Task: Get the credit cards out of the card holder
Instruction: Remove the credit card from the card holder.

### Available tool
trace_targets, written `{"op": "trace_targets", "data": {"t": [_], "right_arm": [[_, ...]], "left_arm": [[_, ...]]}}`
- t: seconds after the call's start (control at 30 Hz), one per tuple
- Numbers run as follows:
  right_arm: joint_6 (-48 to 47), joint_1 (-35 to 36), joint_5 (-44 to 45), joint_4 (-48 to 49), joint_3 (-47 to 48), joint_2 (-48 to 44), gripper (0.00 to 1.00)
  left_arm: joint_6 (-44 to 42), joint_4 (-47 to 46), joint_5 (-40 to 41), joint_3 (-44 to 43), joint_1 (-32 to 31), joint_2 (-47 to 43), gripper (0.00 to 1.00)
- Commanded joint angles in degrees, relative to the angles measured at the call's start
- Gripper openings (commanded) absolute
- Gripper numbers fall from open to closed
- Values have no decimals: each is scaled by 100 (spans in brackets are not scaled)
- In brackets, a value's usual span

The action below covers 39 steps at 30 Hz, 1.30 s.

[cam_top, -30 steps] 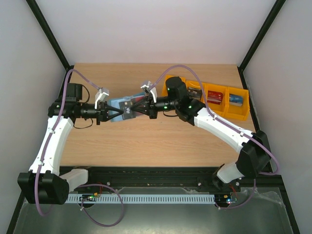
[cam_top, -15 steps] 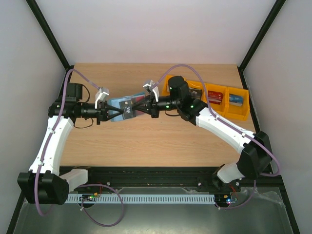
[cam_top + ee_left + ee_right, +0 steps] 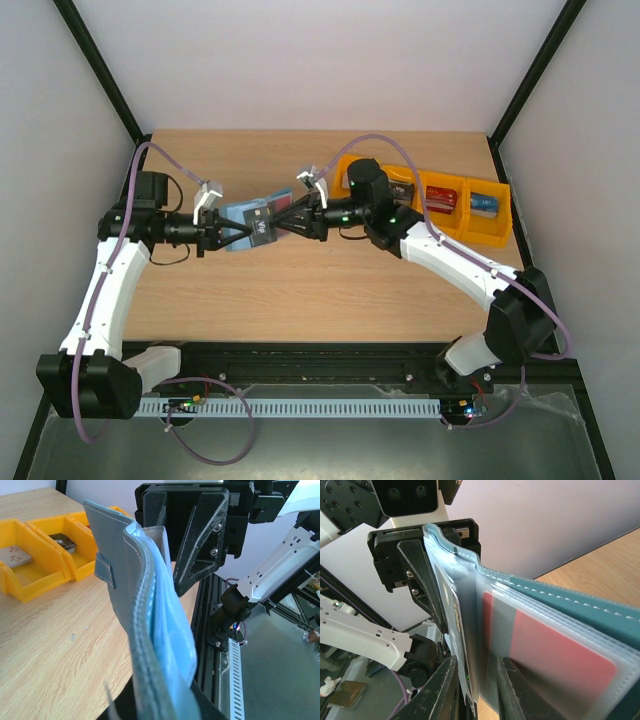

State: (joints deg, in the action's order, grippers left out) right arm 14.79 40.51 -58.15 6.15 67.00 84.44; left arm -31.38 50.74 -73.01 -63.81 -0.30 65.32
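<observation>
Eased rightward: right gripper (image 3: 477, 680) barely parted astride sleeve (image 3: 470, 625), left gripper (image 3: 222, 238) clamping card holder (image 3: 145, 630). Might pinch sleeve, missing credit cards (image 3: 555, 655).

No text, label or number can be read anywhere but on one card. A dark card (image 3: 262, 227) in the card holder (image 3: 238, 215) bears a small white mark. It reads 'VIP'.

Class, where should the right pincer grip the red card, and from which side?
Probably pinch the red card's flat faces near its end closest to the right pincer, approaching from opposite the left pincer, which clamps the holder's far end on edge.
</observation>
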Motion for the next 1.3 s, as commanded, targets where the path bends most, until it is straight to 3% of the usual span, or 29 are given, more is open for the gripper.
{"op": "trace_targets", "data": {"t": [0.0, 0.13, 0.2, 0.43, 0.57, 0.6, 0.67, 0.83, 1.2, 1.27], "right_arm": [[67, 41, -295, 332, 18, 164, 25], [-126, 49, -779, 296, -31, 183, 40], [-176, 66, -704, 234, -25, 169, 41], [-98, 209, -372, 329, 134, 373, 24], [84, 212, -411, 601, 144, 404, 3], [76, 207, -427, 617, 142, 392, 2], [33, 207, -433, 641, 104, 323, 2], [-160, 152, -390, 305, 99, 254, 2], [-325, 28, -366, 115, 69, 75, 2], [-317, 20, -379, 105, 80, 72, 2]], "left_arm": [[-211, 73, -283, -95, 38, -70, 2], [-211, 75, -261, -95, 43, -72, 2], [-207, 72, -273, -96, 38, -72, 2], [-226, 90, -277, -98, 39, -81, 2], [-237, 96, -285, -97, 38, -73, 2], [-237, 90, -288, -90, 38, -77, 2], [-242, 91, -287, -80, 44, -81, 3], [-280, 121, -317, -71, 45, -89, 16], [-343, 187, -343, -79, 47, -90, 20], [-334, 175, -322, -83, 44, -81, 15]]}}
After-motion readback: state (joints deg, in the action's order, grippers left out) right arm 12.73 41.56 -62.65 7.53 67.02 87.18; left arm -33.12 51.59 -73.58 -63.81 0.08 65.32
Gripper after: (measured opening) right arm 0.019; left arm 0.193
